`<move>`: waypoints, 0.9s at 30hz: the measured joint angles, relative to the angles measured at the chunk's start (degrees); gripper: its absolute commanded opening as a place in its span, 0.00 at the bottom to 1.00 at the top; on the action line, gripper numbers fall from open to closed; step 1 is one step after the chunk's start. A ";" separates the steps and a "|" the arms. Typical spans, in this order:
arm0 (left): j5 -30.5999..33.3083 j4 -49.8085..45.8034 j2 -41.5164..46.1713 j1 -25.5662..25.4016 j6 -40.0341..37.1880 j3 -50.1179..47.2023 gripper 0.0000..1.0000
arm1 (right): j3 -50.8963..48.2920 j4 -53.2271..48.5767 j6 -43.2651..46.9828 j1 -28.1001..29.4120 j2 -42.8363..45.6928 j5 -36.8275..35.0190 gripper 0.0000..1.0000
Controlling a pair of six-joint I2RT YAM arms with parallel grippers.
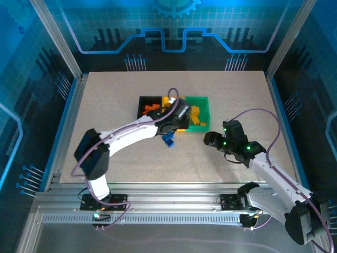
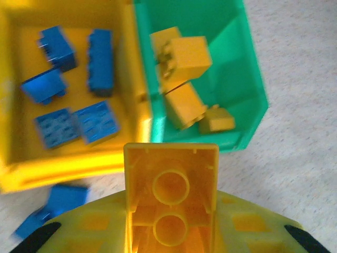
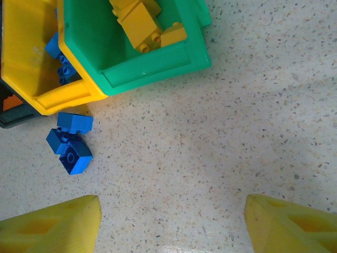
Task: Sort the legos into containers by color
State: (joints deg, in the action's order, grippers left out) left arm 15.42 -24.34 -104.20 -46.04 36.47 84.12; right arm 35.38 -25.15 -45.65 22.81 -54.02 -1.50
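Observation:
My left gripper (image 2: 171,211) is shut on a yellow lego (image 2: 171,174), hollow underside towards the camera, just in front of the seam between the yellow bin (image 2: 63,168) and the green bin (image 2: 237,68). Several blue legos (image 2: 95,68) lie in the yellow bin and several yellow ones (image 2: 181,58) in the green bin. In the top view the left gripper (image 1: 178,117) hangs over the bins, and the black bin (image 1: 142,100) holds orange legos (image 1: 152,109). A few loose blue legos (image 3: 71,145) lie on the table before the yellow bin. My right gripper (image 3: 171,226) stands open over bare table.
The right gripper (image 1: 210,139) sits right of the green bin (image 1: 197,98), apart from it. The loose blue legos (image 1: 168,139) lie beneath the left forearm. Metal frame posts and blue walls enclose the table (image 1: 237,95).

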 measured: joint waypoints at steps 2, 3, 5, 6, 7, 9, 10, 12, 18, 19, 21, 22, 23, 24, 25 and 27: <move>-0.39 -0.55 -4.98 -0.04 -0.72 5.38 0.28 | -0.11 -0.17 0.00 0.00 0.02 0.00 0.74; -0.57 -0.90 -7.87 -0.04 -0.96 8.48 0.28 | -0.17 -0.24 0.00 0.00 0.02 0.00 0.74; -0.81 -1.62 -12.52 -0.04 -1.55 13.68 0.28 | -0.28 -0.39 0.00 0.00 0.02 0.00 0.74; -0.94 -2.21 -14.71 -0.04 -1.95 16.15 0.29 | -0.37 -0.50 0.00 0.00 0.02 0.00 0.74; -0.94 -2.84 -16.76 -0.04 -2.14 18.56 0.29 | -0.46 -0.57 0.00 0.00 0.04 0.00 0.74; -1.29 -4.11 -19.98 -0.04 -2.38 22.73 0.33 | -0.48 -0.92 0.00 0.00 0.07 0.00 0.74; -1.42 -4.63 -21.55 -0.04 -2.43 24.87 0.34 | -0.48 -0.98 0.00 0.00 0.11 0.02 0.74; -1.66 -6.16 -24.44 -0.04 -2.64 29.35 0.41 | -0.48 -1.01 0.00 0.00 0.33 0.00 0.73; -2.69 -9.29 -30.03 -0.04 -3.08 40.37 0.63 | -0.50 -1.40 0.00 0.00 0.72 -0.04 0.74; -2.91 -9.53 -30.21 -0.04 -2.97 41.22 0.66 | -0.52 -1.42 0.00 0.00 0.72 -0.07 0.74; -3.32 -10.12 -30.23 -0.04 -3.04 42.62 0.72 | -0.52 -1.40 0.00 0.00 0.72 -0.13 0.74; -3.37 -10.10 -30.21 -0.04 -2.84 43.10 0.76 | -0.52 -1.38 0.02 -0.02 0.72 -0.13 0.74; -3.58 -9.97 -29.99 -0.04 -2.84 43.15 0.80 | -0.52 -1.38 0.04 0.00 0.72 -0.11 0.74; -3.85 -10.08 -29.64 -0.04 -2.60 43.04 0.85 | -0.55 -1.33 0.20 -0.02 0.72 0.02 0.74; -4.04 -9.81 -29.05 -0.04 -2.36 42.34 0.89 | -0.57 -1.25 0.31 0.00 0.72 0.09 0.74; -4.87 -8.39 -25.62 -0.04 -2.08 37.83 0.99 | -0.57 -0.87 0.83 0.00 0.66 0.44 0.75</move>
State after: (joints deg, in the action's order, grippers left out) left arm 10.55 -32.73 -129.82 -46.09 34.39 121.95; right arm 34.81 -26.02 -44.82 22.81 -53.36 -1.06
